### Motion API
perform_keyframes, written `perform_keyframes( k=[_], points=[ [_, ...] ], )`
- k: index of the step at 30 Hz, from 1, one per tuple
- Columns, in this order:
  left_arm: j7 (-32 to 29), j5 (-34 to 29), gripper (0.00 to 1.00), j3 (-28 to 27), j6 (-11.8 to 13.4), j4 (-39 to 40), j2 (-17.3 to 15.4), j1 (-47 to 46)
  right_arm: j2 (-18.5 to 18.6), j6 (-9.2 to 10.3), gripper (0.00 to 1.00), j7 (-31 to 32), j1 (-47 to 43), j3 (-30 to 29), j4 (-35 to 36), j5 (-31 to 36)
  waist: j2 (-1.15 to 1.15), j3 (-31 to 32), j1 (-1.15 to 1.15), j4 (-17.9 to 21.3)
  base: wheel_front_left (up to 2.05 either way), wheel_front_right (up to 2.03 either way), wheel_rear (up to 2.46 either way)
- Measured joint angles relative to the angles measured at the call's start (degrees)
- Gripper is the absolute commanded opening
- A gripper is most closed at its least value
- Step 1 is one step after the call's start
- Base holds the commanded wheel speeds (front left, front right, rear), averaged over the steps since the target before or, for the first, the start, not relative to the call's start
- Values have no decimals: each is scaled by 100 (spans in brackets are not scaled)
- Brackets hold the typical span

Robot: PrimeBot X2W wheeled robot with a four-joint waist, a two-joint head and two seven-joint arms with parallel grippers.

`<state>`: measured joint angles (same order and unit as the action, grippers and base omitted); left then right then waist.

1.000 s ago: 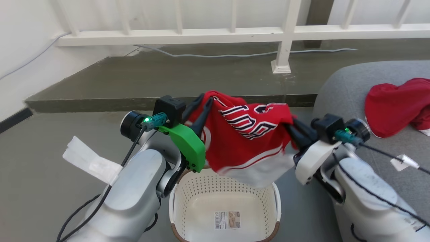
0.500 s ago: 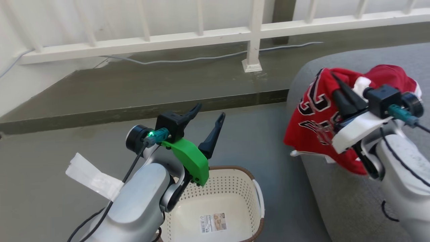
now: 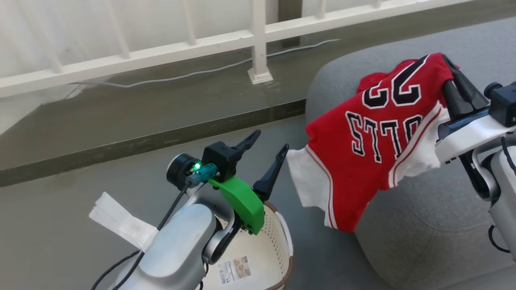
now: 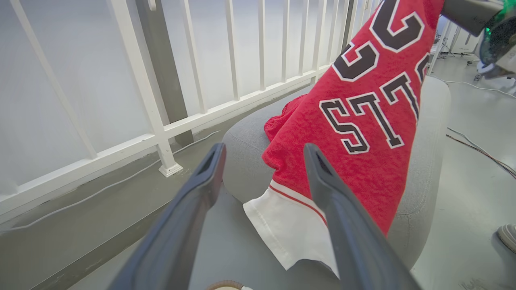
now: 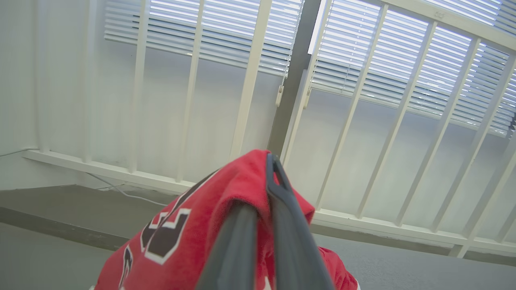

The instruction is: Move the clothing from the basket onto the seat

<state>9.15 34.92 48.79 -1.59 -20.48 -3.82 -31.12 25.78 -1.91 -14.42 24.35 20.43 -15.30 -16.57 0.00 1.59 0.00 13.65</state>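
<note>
A red jersey (image 3: pixel 375 133) with dark numbers and a white hem hangs from my right gripper (image 3: pixel 447 60), which is shut on its top edge. The cloth drapes over the left end of the grey seat (image 3: pixel 423 209), its hem past the seat's side. Another red piece (image 3: pixel 369 78) peeks out behind it on the seat. My left gripper (image 3: pixel 272 139) stands open and holds nothing, above the cream basket (image 3: pixel 287 237). The left wrist view looks past open fingers (image 4: pixel 193 193) at the jersey (image 4: pixel 375 121). The right wrist view has both fingers pinched on red cloth (image 5: pixel 193 233).
A white railing (image 3: pixel 258 36) and a raised concrete step (image 3: pixel 161 137) run behind the basket, with a cable along the step. A white paper tag (image 3: pixel 117 219) hangs off my left arm. A shoe (image 4: pixel 508 237) stands on the floor past the seat.
My left gripper has opened and let go of the jersey. My right gripper has carried the jersey rightward over the seat. The head camera has turned right, shifting the whole picture.
</note>
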Motion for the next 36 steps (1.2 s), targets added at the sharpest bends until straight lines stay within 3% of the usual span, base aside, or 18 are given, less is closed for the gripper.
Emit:
perform_keyframes(
  k=[19, 28, 36],
  points=[
    [-118, -137, 100, 447, -71, 426, 75, 87, 379, 149, 0, 3, -278, -393, 508, -169, 0, -327, 0, 1057, 0, 0, 0],
    [-288, -193, 100, 531, -68, 485, 71, 44, 379, 125, 0, 81, -129, -494, 530, -346, 0, -743, 0, 1133, 0, 0, 0],
    [-475, -397, 100, 546, -44, 630, 69, -257, 509, 124, 0, 336, 1029, -792, 435, -417, 0, -1163, 0, 961, 0, 0, 0]
  ],
)
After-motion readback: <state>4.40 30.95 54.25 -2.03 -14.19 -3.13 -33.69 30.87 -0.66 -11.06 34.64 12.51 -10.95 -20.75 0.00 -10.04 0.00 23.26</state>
